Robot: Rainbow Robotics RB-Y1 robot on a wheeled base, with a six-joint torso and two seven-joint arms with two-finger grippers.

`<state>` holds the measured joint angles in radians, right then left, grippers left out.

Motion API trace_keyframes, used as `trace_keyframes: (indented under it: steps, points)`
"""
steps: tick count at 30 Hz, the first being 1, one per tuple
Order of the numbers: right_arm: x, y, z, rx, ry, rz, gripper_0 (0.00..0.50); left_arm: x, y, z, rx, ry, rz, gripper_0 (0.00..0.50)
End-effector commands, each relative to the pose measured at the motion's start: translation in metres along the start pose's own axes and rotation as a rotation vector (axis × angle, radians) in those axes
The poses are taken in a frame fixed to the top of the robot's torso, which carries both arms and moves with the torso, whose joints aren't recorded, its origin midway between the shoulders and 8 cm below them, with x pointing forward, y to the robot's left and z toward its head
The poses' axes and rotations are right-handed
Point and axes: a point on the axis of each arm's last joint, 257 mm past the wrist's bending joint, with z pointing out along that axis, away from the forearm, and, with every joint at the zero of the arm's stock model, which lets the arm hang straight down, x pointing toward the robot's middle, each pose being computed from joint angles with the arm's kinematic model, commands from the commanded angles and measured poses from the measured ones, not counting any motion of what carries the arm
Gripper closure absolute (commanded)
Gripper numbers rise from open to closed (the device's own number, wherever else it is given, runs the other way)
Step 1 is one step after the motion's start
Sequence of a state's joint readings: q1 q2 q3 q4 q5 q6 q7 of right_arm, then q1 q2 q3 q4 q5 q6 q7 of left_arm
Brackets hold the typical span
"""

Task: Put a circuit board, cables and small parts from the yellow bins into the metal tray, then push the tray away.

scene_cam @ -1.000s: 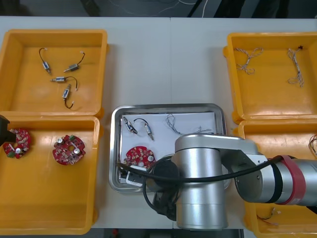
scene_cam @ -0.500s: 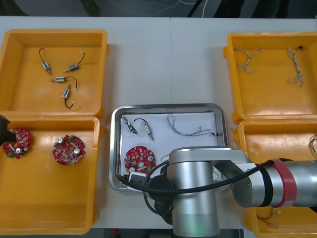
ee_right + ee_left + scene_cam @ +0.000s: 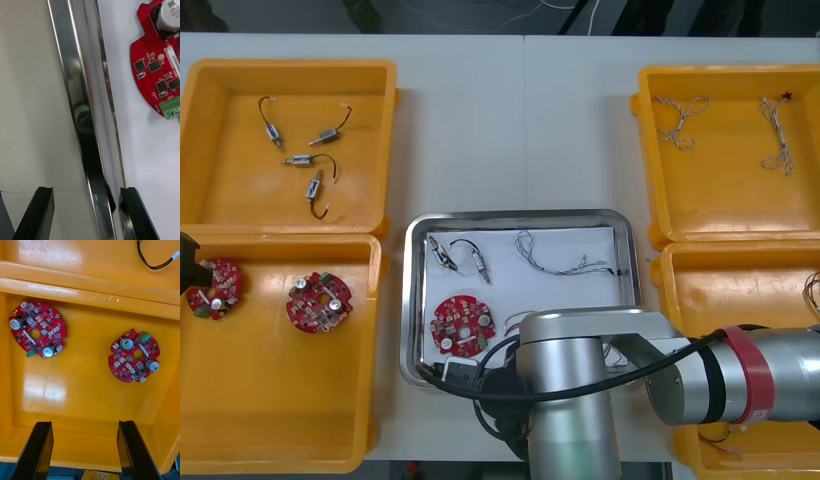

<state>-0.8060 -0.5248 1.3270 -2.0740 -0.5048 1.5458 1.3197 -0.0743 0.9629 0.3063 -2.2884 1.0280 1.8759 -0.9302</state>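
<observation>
Currently, front view. The light bench (image 3: 520,120) carries four yellow plastic bins, two per side, with the rectangular metal tray (image 3: 412,300) between them, white inside. The tray holds one round red circuit board (image 3: 462,325), two small metal parts (image 3: 460,255) on black leads, and a twisted blue and white cable (image 3: 565,260). The silver right arm (image 3: 580,400) lies across the tray's near edge and covers its near right corner. The near left bin (image 3: 280,420) holds two spare boards, one (image 3: 213,288) by its left wall and one (image 3: 319,301) nearer the middle. The far left bin (image 3: 290,75) holds four loose parts (image 3: 300,160) with black leads. The far right bin (image 3: 725,215) holds two twisted cables (image 3: 680,122).

Right wrist view. The right pincer (image 3: 85,189) is released, with its fingers apart and straddling the tray's shiny rim. One finger (image 3: 41,213) stands over bare bench. The other (image 3: 131,213) is on the white inner side, just beside the rim. The circuit board lies farther in on the white floor, apart from both fingers, with a green terminal block at its edge.

Left wrist view. The left pincer (image 3: 84,423) is released, with nothing between its fingers. It hangs over the near left bin. Both spare boards lie flat on the bin floor beyond the fingertips, apart from each other. A black lead with a white connector (image 3: 155,260) lies in the neighbouring bin, past the dividing wall.
</observation>
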Motion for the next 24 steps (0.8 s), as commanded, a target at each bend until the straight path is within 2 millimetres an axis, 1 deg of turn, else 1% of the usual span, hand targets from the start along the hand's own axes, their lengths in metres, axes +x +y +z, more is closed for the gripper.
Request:
trace_keyframes:
  steps: [1,6,19,24]
  points:
    - [-0.006,-0.003,-0.001,0.044,-0.016,-0.054,0.000,-0.003,0.000,-0.005,0.004,-0.034,0.040,0.000]
    - [-0.007,-0.002,-0.001,0.046,-0.017,-0.053,0.000,-0.003,0.000,-0.005,0.004,-0.034,0.040,0.000]
    - [-0.014,-0.013,-0.002,0.097,-0.037,-0.075,0.000,-0.003,0.000,-0.005,0.004,-0.034,0.040,0.000]
    - [-0.013,-0.013,-0.001,0.106,-0.035,-0.079,0.000,-0.003,0.000,-0.005,0.004,-0.034,0.040,0.000]
